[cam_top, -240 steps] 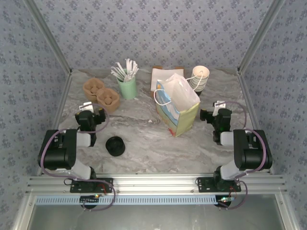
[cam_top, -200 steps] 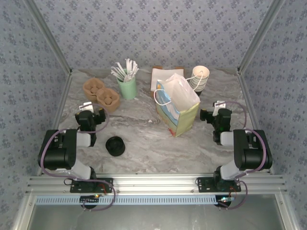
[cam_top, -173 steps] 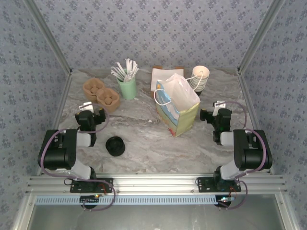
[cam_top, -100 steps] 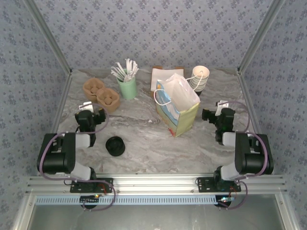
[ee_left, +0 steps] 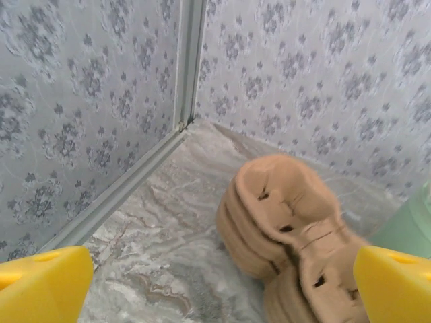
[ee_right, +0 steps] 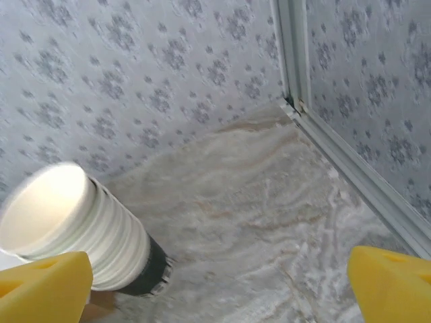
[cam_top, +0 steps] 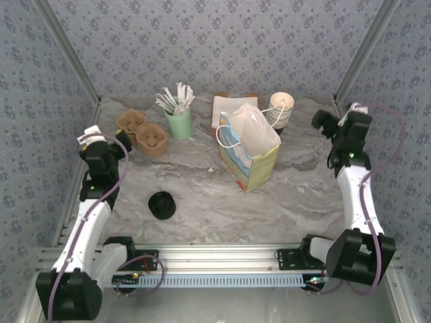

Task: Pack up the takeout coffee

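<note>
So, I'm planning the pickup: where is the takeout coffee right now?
In the top external view the takeout coffee stands on the near left of the table, left of the paper bag and nearer than the brown cup carrier, touching neither.

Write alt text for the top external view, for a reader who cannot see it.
A black-lidded cup stands on a marble table, not yet in the open paper bag to its right. The left arm and right arm are raised at the sides, holding nothing. A cup stack stands at the back.
</note>
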Available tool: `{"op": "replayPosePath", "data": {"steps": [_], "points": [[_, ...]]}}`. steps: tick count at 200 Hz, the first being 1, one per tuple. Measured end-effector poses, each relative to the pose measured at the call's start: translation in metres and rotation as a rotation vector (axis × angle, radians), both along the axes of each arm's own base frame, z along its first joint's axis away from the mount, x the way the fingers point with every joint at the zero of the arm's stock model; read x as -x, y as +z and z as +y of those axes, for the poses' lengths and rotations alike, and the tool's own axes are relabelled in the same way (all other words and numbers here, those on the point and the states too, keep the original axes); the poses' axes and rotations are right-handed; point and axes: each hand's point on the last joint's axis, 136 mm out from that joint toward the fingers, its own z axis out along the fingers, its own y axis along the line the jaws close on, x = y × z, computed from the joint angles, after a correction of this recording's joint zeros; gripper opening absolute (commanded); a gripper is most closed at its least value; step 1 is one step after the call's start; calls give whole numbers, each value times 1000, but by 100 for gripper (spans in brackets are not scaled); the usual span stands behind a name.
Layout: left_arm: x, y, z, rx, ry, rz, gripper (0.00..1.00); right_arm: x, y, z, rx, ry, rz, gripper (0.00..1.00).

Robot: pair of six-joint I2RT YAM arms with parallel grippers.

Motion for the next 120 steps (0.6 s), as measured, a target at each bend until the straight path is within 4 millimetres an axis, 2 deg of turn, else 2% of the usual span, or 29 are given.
{"op": "replayPosePath", "data": {"steps": [16, 31, 53, 83, 120], "points": [[6, 20, -8, 35, -17, 2, 99, -10, 27, 8, -45, 23, 11, 94], [9, 31, -17, 59, -40, 19, 99, -17, 33, 19, -86, 51, 62, 91], [10, 35, -33, 102, -105, 81, 99, -28, 22, 43, -140, 97, 167, 83], [8, 23, -55, 152, -190, 175, 99, -45, 1, 71, -178, 137, 293, 72], [11, 8, -74, 189, -280, 245, 99, -73, -17, 89, -165, 136, 380, 64]]}}
